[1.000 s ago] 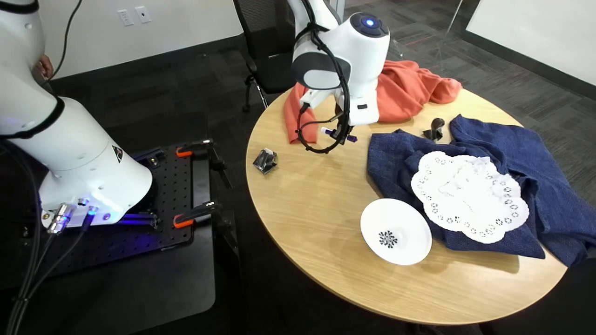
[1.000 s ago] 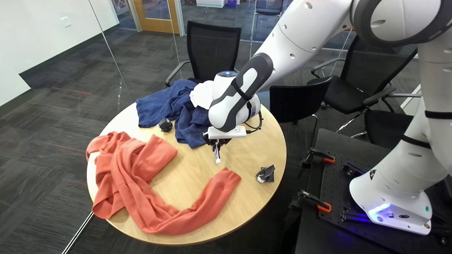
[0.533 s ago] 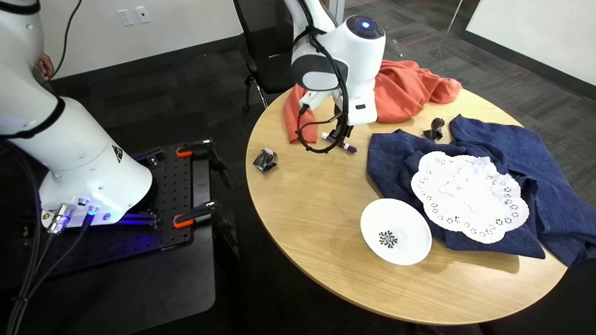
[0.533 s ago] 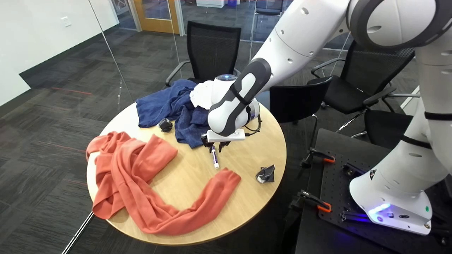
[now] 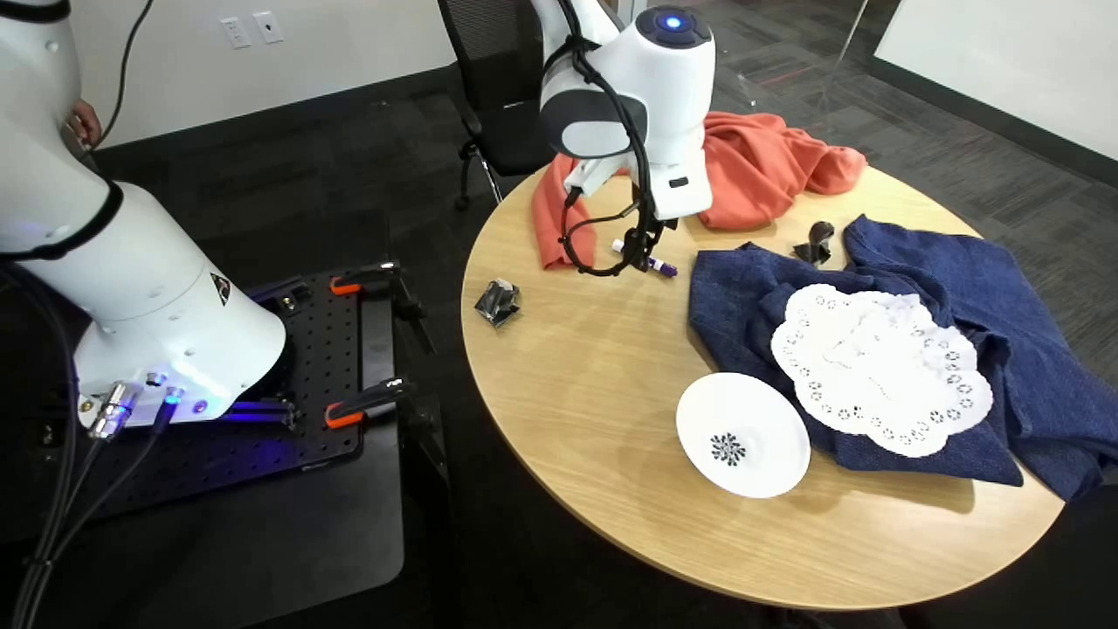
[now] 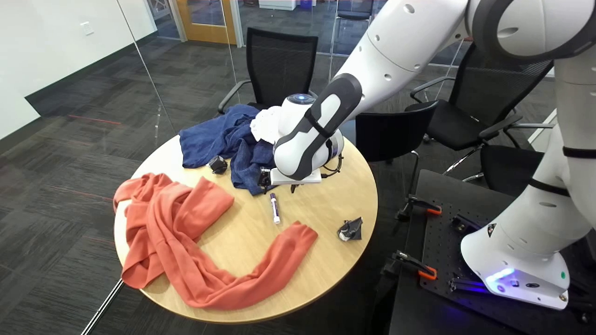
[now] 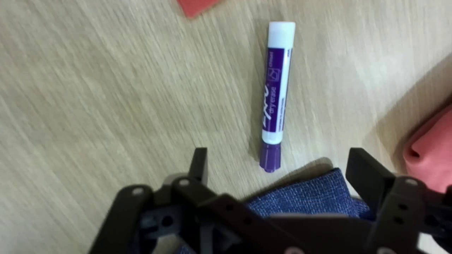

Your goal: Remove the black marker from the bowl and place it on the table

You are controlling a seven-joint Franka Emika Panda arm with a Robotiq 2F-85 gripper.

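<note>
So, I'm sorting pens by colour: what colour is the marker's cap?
The marker's cap is purple; it shows best in the wrist view.

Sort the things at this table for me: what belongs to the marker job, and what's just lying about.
For the job: purple Expo dry-erase marker, white bowl, round wooden table, gripper.

Just lying about: coral garment, dark blue denim-like cloth, white lacy doily, crumpled dark object, small black lump.
</note>
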